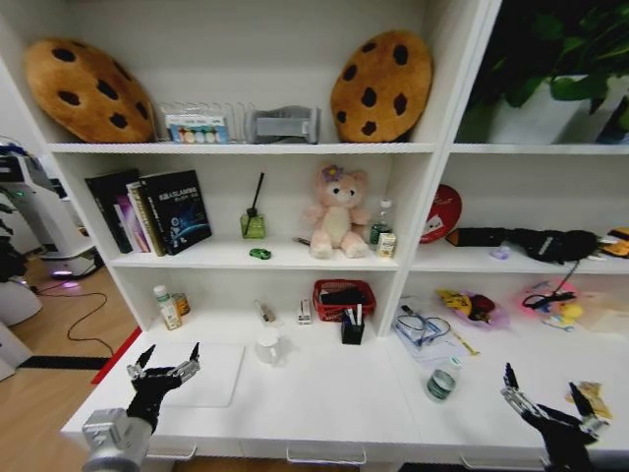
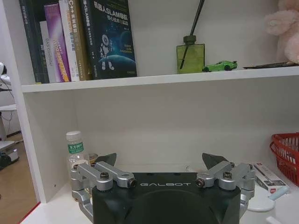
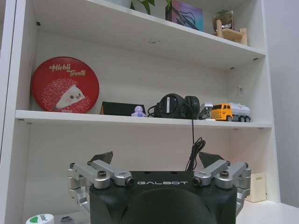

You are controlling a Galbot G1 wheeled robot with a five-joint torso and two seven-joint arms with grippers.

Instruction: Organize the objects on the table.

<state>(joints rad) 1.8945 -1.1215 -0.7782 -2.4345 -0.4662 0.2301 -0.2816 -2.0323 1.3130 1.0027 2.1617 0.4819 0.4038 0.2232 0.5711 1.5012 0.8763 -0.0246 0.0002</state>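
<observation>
Your left gripper (image 1: 167,358) and right gripper (image 1: 543,390) hover over the table (image 1: 324,403) — fingers spread, nothing held.

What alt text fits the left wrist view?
The left pincer, open, faces a white shelf unit, a bottle just beyond one finger. On the shelf above stand books, a green diffuser and a green toy car.

I see my left gripper (image 2: 159,164) with its black fingers spread wide apart. A small clear bottle with a green label (image 2: 74,151) stands near it. A tiny green toy car (image 2: 219,66) sits on the white shelf (image 2: 159,79) above.
</observation>
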